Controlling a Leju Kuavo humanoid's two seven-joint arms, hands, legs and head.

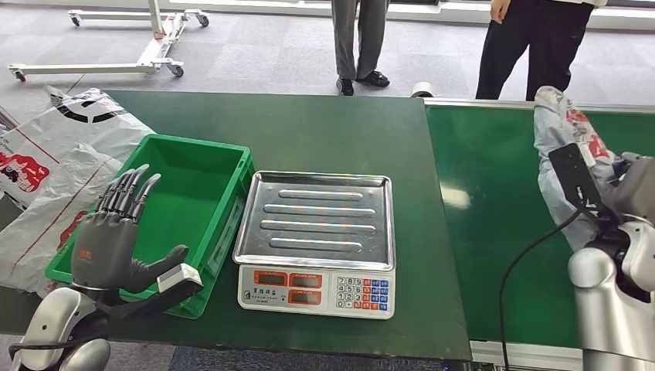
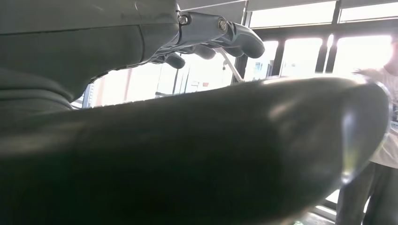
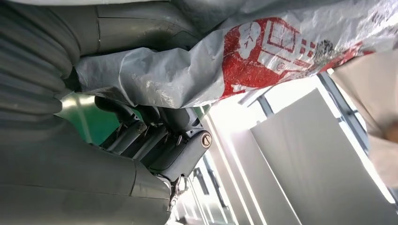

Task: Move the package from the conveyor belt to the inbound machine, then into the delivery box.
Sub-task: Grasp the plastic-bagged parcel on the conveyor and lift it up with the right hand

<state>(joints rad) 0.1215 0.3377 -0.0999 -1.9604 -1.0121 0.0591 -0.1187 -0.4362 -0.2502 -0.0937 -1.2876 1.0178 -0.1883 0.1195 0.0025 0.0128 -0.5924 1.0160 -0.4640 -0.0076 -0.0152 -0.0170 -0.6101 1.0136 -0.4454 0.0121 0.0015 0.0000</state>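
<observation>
Right hand (image 1: pixel 618 182): closed around the package (image 1: pixel 568 139), a grey plastic mailer bag with red printing. The bag rises out of the top of the grip and looks lifted off the green conveyor belt (image 1: pixel 494 224) beneath the hand, though contact at its lower end cannot be ruled out. In the right wrist view the dark fingers (image 3: pixel 145 119) wrap under the crumpled bag (image 3: pixel 197 70), which drapes over them. The soft film is bunched rather than pinched flat, probably so the slack bag does not slide out during carry.

Left hand (image 1: pixel 116 232): holds nothing, fingers straight and spread, thumb out to the side. It hovers above the near corner of the delivery box (image 1: pixel 224 166), a green crate, apparently parked clear of the transfer path.

Inbound machine (image 1: pixel 317 224): a steel-pan scale with a keypad front, well off to the right hand's left and just beside the left hand's thumb side. Pan bare, ready to receive the bag.

Spare mailer bags (image 1: pixel 54 154): heaped beyond the crate, on the far side of the left hand.

Two persons (image 1: pixel 533 39): standing past the table's far edge.

Status, judged: package picked up; weighing and boxing not yet done.
</observation>
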